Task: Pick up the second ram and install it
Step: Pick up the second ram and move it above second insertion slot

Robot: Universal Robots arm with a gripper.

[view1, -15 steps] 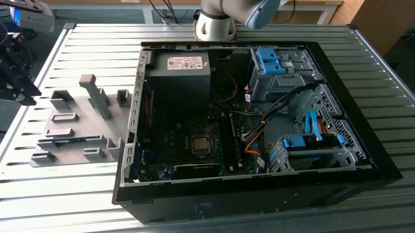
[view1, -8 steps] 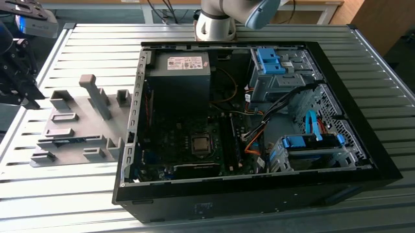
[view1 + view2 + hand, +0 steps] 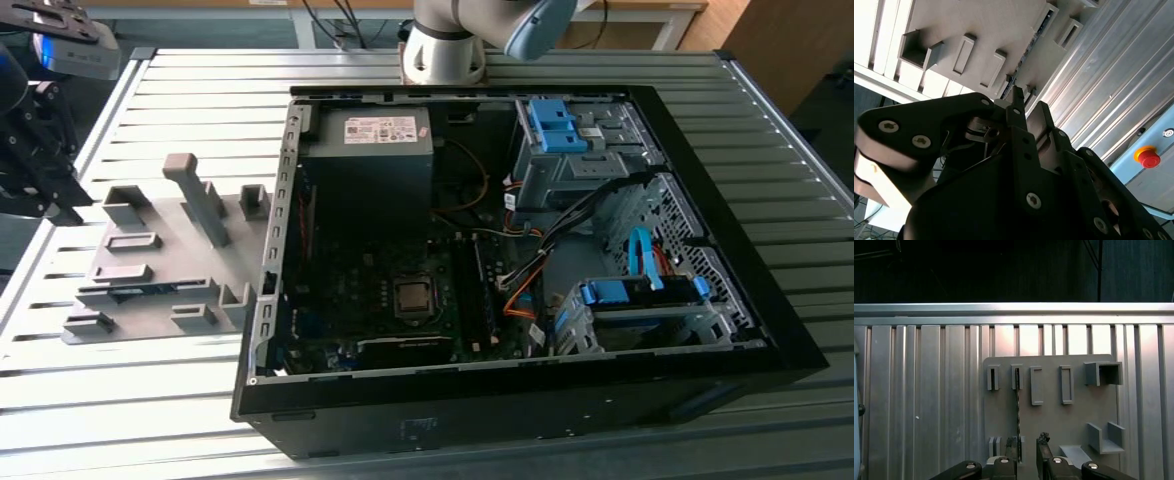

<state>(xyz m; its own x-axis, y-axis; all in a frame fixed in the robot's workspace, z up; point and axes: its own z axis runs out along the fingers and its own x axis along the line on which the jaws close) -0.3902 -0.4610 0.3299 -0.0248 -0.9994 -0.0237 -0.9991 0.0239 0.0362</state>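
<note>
at left of exterior view, the second ram (image 3: pixel 140 290) sits in grey fixture (image 3: pixel 167 250), unpicked. first wrist view: gripper (image 3: pixel 1027 447) well above it, narrow gap, empty. second wrist view: same. approach step; grasp needs centring on thin edge.

I'm seeing second ram (image 3: pixel 134 291): thin dark stick, on edge in grey fixture (image 3: pixel 160 215), nine o'clock from case (image 3: pixel 534 400).

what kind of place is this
Probably a robotics lab bench for PC assembly: an open computer case on a slatted metal table, a grey fixture plate beside it, and a robot arm behind.
</note>
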